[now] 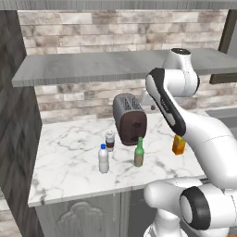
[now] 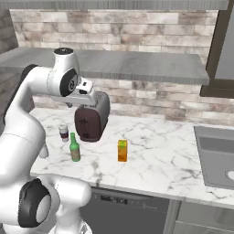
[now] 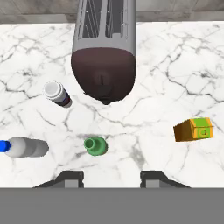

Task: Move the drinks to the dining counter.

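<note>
Upright: water bottle [image 1: 103, 159], green bottle [image 1: 139, 152], carton [image 1: 178, 145], lidded cup [image 1: 109, 140].

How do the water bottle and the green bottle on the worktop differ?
The water bottle is clear with a blue cap; the green bottle is tinted green glass with a green top. The water bottle has a broad, near-straight body, while the green bottle narrows to a long neck. In the left base view the water bottle stands nearer the worktop's open left end, the green bottle just in front of the toaster. Both stand upright on the marble worktop, untouched.
</note>
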{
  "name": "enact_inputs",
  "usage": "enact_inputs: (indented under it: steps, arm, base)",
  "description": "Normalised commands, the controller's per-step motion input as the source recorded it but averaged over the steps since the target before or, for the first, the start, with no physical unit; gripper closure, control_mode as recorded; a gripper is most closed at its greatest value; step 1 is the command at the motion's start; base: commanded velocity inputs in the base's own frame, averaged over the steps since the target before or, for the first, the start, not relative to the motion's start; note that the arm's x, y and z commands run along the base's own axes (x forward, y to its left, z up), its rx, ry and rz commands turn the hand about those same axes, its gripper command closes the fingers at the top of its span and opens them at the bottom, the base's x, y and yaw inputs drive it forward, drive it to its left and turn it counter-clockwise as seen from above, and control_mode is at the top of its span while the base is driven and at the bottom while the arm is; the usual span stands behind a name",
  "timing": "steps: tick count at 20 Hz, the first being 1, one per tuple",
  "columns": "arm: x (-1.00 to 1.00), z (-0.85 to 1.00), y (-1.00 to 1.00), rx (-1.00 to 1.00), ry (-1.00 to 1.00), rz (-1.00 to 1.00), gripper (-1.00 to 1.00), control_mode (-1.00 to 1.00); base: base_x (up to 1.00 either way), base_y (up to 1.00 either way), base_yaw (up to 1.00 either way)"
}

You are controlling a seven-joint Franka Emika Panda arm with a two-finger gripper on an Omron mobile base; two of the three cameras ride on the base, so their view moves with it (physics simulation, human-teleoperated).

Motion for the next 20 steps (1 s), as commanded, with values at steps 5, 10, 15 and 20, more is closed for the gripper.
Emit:
enact_inputs:
  steps: [5,10,15,20]
  arm:
    - [-0.21,-0.11,-0.13,0.00,-0.02,0.00,-1.00,-1.00]
    - [-0.36,-0.10,-0.26,0.00,-0.04,0.00,-1.00,-1.00]
    - [-0.33,-0.09,-0.42,0.00,-0.01,0.00,-1.00,-1.00]
    - [-0.17,-0.17,-0.56,0.00,0.00,0.00,-1.00,-1.00]
  base:
    - [0.00,0.00,0.00]
    - [0.00,0.00,0.00]
    - [0.00,0.00,0.00]
    - [0.00,0.00,0.00]
